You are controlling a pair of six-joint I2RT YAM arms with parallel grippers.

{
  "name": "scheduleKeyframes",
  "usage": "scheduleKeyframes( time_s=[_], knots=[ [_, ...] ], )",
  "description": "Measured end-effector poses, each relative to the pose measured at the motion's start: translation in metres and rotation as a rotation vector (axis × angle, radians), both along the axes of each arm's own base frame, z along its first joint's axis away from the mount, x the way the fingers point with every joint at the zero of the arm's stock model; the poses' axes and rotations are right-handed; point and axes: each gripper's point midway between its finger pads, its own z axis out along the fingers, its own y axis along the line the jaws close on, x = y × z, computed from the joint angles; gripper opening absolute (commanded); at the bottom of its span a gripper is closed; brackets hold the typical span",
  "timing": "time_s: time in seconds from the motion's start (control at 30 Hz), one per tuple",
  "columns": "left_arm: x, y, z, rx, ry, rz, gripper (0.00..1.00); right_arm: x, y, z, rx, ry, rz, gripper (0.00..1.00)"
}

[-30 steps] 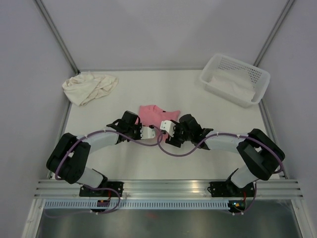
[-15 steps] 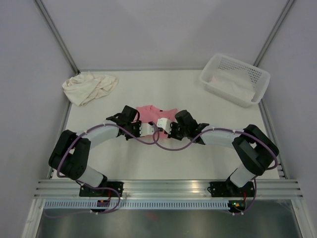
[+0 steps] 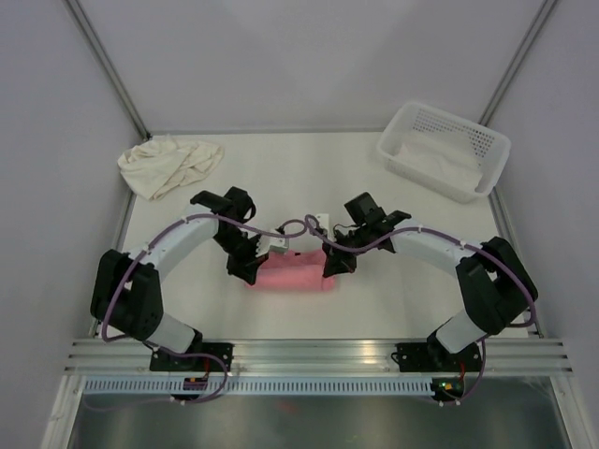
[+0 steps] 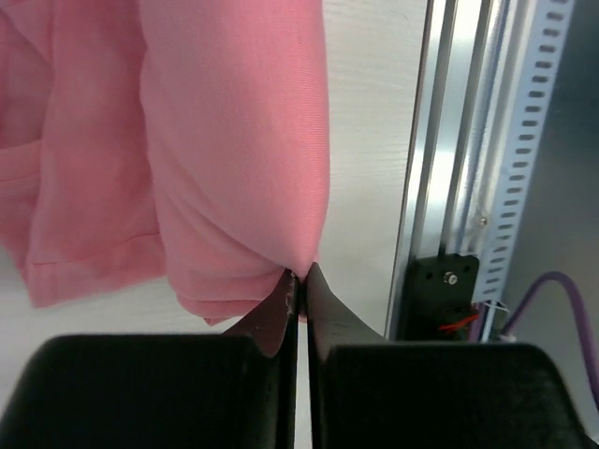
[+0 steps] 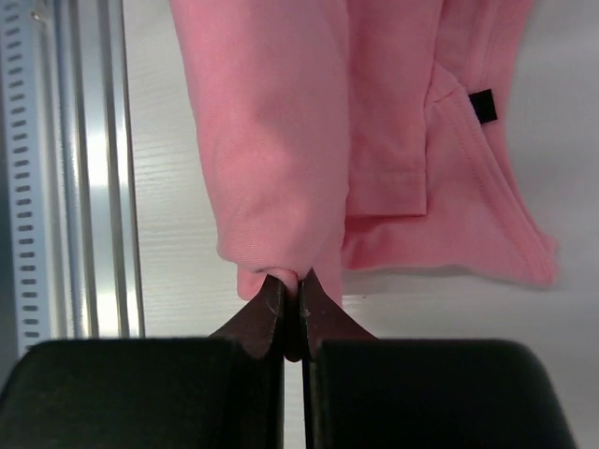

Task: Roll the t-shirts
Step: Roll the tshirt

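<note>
1. Left end effector [image 3: 251,271]: pressed together on a bunched fold of the salmon-pink t-shirt [image 3: 292,277], at the cloth's 9 o'clock end in the top view. Dark fingertips [image 4: 274,316] closed to a thin seam, pink cloth pinched right at the tips.
2. Right end effector [image 3: 333,266]: likewise clamped on the same shirt, at its 3 o'clock end. Rounded pink fold gripped between the tips in the right wrist view.
3. Salmon-pink t-shirt: drawn out as a low band running 9 to 3 o'clock between both end effectors, slightly toward 6 o'clock from the middle of the table [image 3: 402,304]. Resting on the table or lifted just off it: cannot tell from above.
4. Stitched hems visible in both wrist views; small black tag [image 5: 481,105] on the cloth in the right one.
5. Cream t-shirt [image 3: 168,165]: crumpled in a heap at 10 o'clock, by the far left corner, well apart from both end effectors.
6. White perforated basket [image 3: 454,128]: at 2 o'clock, far right corner, askew to the table edge.
7. Purple cables [image 3: 296,227]: looping between the two wrists, on the pink shirt's 12 o'clock side.
8. Aluminium rail [image 4: 440,140]: along the near table edge, just beyond the pinched folds in both wrist views.
</note>
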Motion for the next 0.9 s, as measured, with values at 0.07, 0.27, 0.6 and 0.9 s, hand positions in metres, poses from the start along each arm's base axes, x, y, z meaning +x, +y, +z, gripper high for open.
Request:
scheduleKeyframes(
  time_s=[0.07, 0.27, 0.6, 0.9],
  knots=[
    [0.000, -0.001, 0.008, -0.027, 0.084, 0.043, 0.04, -0.002, -0.001, 0.002, 0.033, 0.072, -0.020, 0.00],
    [0.056, 0.008, 0.005, -0.071, 0.173, 0.236, 0.41, 0.018, 0.000, -0.021, 0.026, 0.285, -0.142, 0.01],
    [0.073, 0.009, 0.003, -0.066, 0.170, 0.351, 0.59, 0.052, 0.001, -0.036, 0.048, 0.438, -0.318, 0.23],
    [0.079, 0.001, 0.001, -0.087, 0.192, 0.452, 0.65, 0.076, 0.004, -0.040, 0.056, 0.511, -0.427, 0.32]
  ],
)
